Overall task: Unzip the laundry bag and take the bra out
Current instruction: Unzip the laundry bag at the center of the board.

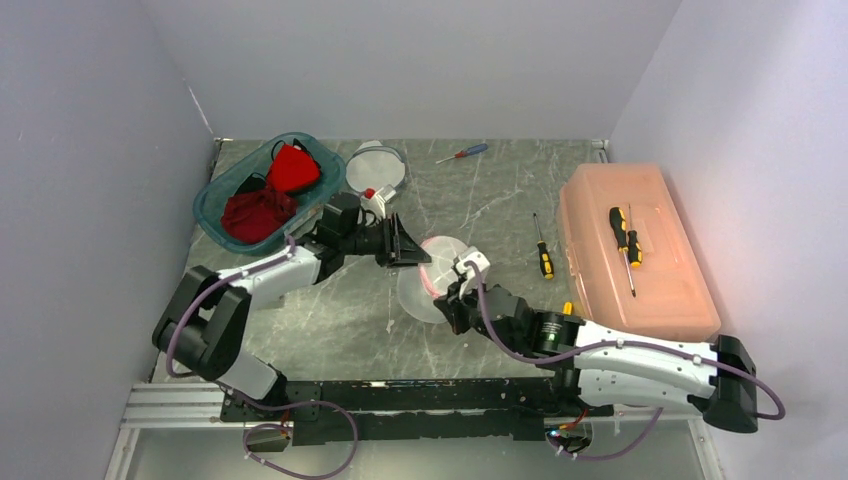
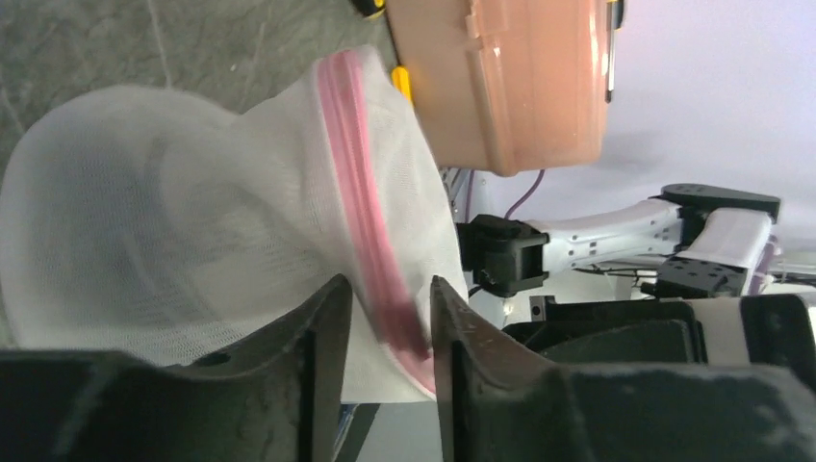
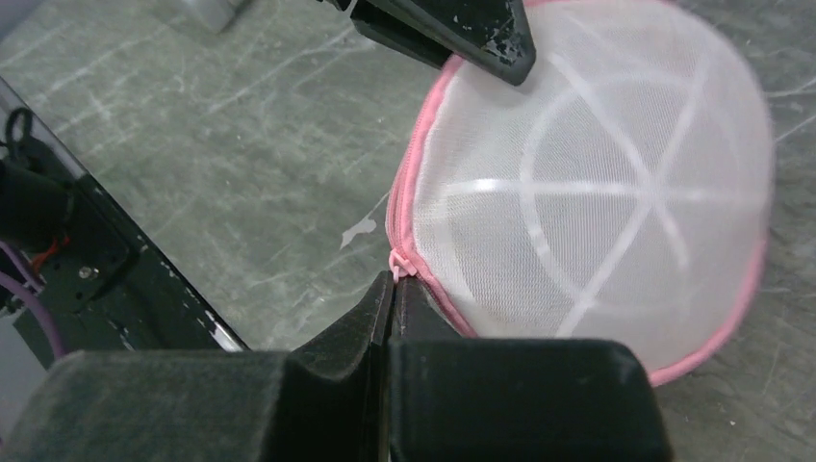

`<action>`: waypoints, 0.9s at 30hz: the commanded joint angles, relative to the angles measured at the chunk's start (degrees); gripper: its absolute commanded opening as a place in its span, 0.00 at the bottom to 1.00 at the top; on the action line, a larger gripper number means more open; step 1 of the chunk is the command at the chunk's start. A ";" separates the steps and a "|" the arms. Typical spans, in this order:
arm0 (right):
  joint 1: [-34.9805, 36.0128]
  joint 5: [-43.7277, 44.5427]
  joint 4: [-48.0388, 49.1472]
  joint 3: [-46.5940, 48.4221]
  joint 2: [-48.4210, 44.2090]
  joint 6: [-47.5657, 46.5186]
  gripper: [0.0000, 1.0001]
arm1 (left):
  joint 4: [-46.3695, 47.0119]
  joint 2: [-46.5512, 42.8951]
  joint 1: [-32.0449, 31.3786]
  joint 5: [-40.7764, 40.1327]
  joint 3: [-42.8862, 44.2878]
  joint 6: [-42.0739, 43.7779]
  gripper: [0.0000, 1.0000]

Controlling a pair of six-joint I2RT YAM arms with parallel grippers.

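Observation:
The laundry bag (image 1: 425, 290) is a white mesh dome with a pink zipper rim, held up over the table's middle. It also shows in the left wrist view (image 2: 192, 221) and the right wrist view (image 3: 597, 192). My left gripper (image 1: 418, 250) is partly open at the bag's left edge, with the pink rim (image 2: 361, 173) between its jaws (image 2: 385, 284). My right gripper (image 1: 452, 297) is shut on the pink zipper pull (image 3: 396, 268) at the bag's near edge, and its jaws (image 3: 393, 277) are pressed together. The zipper looks closed along the rim. The bra is hidden.
A teal bin (image 1: 215, 205) with red cloth stands at the back left. A round mesh item (image 1: 377, 165) lies beside it. An orange lidded box (image 1: 660, 280) with a screwdriver (image 1: 622, 235) on it is at the right. Loose screwdrivers (image 1: 541, 250) (image 1: 462, 153) lie on the table.

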 commanded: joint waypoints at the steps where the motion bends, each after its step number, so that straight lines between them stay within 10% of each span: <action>1: 0.08 0.38 5.24 -1.56 3.89 1.38 0.00 | 7.27 1.42 0.59 2.39 -2.77 0.24 0.59; 10: -0.05 2.07 9.31 0.20 12.66 4.03 0.00 | -12.60 -16.19 2.40 -15.45 -10.67 -4.29 0.91; 18: -0.19 0.75 10.49 2.37 16.17 2.48 0.00 | -25.28 -27.68 -1.91 -21.64 -13.30 -15.79 0.92; 27: -0.17 -3.50 13.59 1.66 12.33 -0.24 0.00 | -20.98 -20.46 -7.65 -26.65 -8.78 -19.69 0.85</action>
